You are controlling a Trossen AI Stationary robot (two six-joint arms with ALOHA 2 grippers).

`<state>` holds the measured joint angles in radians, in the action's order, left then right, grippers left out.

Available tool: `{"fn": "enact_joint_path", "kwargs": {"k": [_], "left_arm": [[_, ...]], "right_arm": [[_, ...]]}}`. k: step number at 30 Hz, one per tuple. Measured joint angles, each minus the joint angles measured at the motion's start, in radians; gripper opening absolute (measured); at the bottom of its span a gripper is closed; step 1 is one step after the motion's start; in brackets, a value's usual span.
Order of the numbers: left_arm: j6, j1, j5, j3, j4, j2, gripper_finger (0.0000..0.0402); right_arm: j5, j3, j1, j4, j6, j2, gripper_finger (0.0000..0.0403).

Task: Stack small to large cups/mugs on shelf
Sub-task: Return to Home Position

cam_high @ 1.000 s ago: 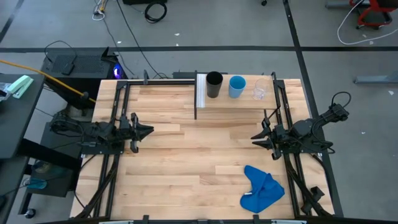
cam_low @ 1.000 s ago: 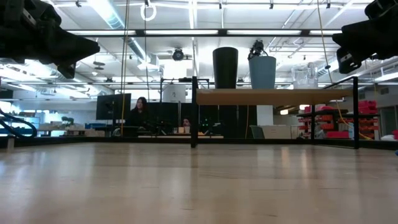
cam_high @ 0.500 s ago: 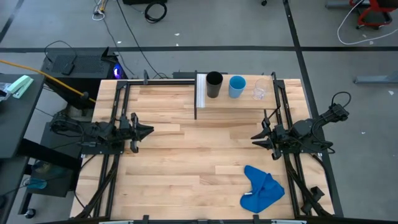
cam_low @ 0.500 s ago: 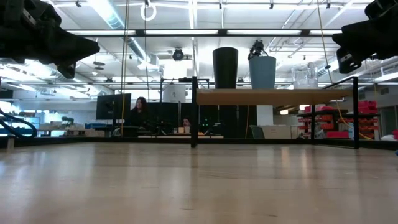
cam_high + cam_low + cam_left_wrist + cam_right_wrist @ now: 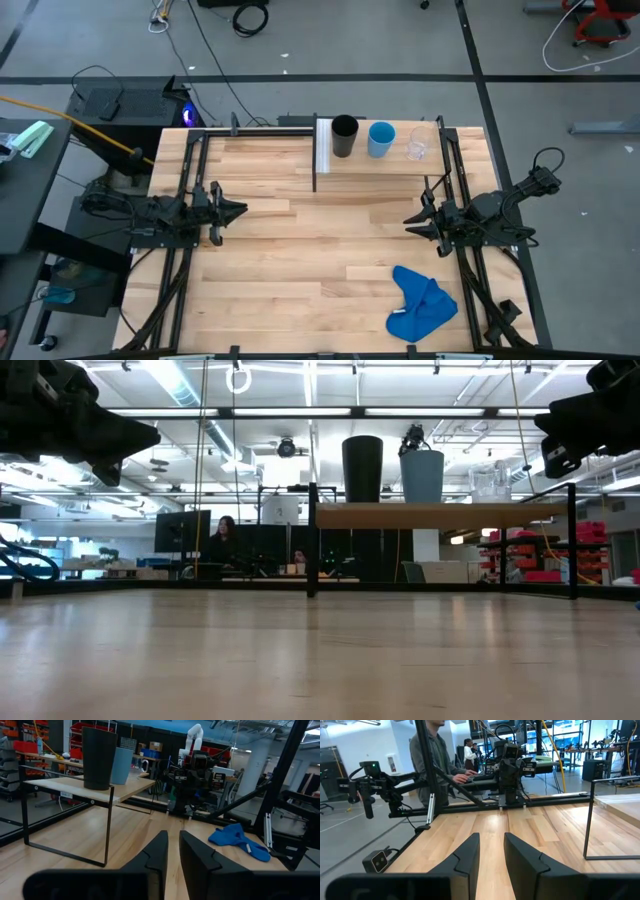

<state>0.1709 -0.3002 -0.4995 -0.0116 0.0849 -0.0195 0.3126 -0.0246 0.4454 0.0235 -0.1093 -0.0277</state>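
The shelf (image 5: 380, 165) stands at the table's far edge on thin black legs, with a white end panel (image 5: 323, 145). On its board stand the black cup (image 5: 344, 136), the light-blue cup (image 5: 380, 139) and the small clear cup (image 5: 417, 145) in a row, also seen as black cup (image 5: 362, 468), blue cup (image 5: 422, 475) and clear cup (image 5: 490, 481). My left gripper (image 5: 240, 210) hovers near the table's left edge, fingers nearly shut with a thin gap (image 5: 173, 852). My right gripper (image 5: 408, 221) hovers near the right edge, also nearly shut (image 5: 491, 852). Neither touches anything.
A crumpled blue cloth (image 5: 421, 303) lies on the table's near right part. Black frame rails (image 5: 186, 180) run along both table sides. People (image 5: 437, 760) stand beyond the table in the room. Bare wood lies between the two grippers.
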Motion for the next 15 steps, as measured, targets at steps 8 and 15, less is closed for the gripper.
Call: {"fn": "enact_joint_path", "kwargs": {"k": [8,15], "left_arm": [[0.0,0.0,0.0,0.0,0.0,0.0,0.0059],[-0.001,0.0,0.0,0.0,0.0,0.0,0.0059]], "right_arm": [[0.0,0.0,0.0,0.0,0.0,0.0,0.0095],[0.0,0.0,0.0,0.0,0.0,0.0,0.0096]]}}
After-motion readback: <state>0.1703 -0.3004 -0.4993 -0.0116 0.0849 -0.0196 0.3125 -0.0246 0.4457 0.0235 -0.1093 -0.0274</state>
